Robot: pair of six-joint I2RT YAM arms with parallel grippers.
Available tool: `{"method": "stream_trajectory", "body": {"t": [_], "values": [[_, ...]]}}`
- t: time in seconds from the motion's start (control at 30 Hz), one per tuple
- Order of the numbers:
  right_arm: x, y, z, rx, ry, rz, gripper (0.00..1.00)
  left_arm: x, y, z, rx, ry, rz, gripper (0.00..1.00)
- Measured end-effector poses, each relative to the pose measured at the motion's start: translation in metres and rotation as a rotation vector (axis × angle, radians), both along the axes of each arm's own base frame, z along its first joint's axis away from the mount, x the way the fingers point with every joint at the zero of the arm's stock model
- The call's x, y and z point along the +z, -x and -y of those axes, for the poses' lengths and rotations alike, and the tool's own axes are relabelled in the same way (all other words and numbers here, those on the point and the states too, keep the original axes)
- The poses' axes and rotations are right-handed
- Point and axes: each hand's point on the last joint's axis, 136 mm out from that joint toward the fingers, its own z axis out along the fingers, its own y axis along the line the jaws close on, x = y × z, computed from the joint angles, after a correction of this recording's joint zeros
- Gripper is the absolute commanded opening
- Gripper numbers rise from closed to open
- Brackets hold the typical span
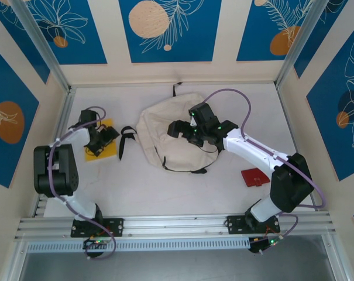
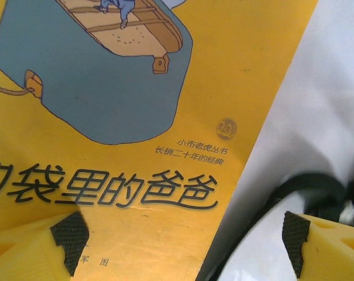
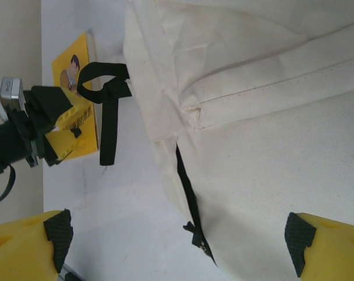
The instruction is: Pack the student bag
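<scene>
Two grippers are at work, both spread wide and holding nothing. The left gripper [image 2: 182, 240] hangs low over the yellow book [image 2: 136, 193] at the left of the table [image 1: 165, 187], with its pads on either side of the book's right edge. The right gripper [image 3: 179, 234] hovers above the bag [image 1: 159, 126], which lies flat in the middle of the table, toward the far side.

The bag looks limp and light, with creased cloth and no shape of its own. It will probably sag, fold and slide rather than lift as one piece. A pinch on loose cloth would likely just bunch it up. Better holds seem to be the stitched hem beside the zip [image 3: 185, 187] or the loop [image 1: 176, 88].

That loop sits at the far edge, so the top seems to point far and the long axis runs roughly near to far. The slumped outline is nearly round, though, so this is uncertain. A black strap [image 1: 127, 139] trails out to the left, between bag and book. I cannot tell whether the zip is open.
</scene>
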Motion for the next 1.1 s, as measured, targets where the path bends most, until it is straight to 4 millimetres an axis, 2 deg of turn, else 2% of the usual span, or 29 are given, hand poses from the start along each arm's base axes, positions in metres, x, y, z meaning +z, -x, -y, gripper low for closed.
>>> {"method": "stream_trajectory", "body": {"t": [0.23, 0.4, 0.53, 0.7, 0.87, 1.03, 1.1], "values": [[-0.011, 0.006, 0.002, 0.009, 0.005, -0.030, 0.95, -0.003, 0.041, 0.034, -0.010, 0.029, -0.017, 0.82], [-0.019, 0.014, 0.003, 0.022, 0.009, -0.055, 0.94, -0.003, 0.067, 0.070, -0.073, 0.013, -0.023, 0.79], [-0.019, 0.020, 0.003, 0.044, 0.019, -0.049, 0.90, -0.005, 0.093, 0.100, -0.123, 0.009, -0.026, 0.77], [-0.018, 0.028, -0.002, 0.081, 0.030, -0.041, 0.88, -0.004, 0.118, 0.125, -0.186, 0.001, -0.027, 0.77], [-0.019, 0.036, -0.009, 0.115, 0.043, -0.032, 0.84, -0.005, 0.131, 0.139, -0.306, -0.074, -0.091, 0.78], [-0.015, 0.045, -0.021, 0.145, 0.052, -0.018, 0.82, 0.001, 0.146, 0.131, -0.387, -0.143, -0.162, 0.83], [-0.013, 0.049, -0.026, 0.157, 0.058, -0.008, 0.81, 0.013, 0.141, 0.129, -0.415, -0.168, -0.153, 0.86]]}}
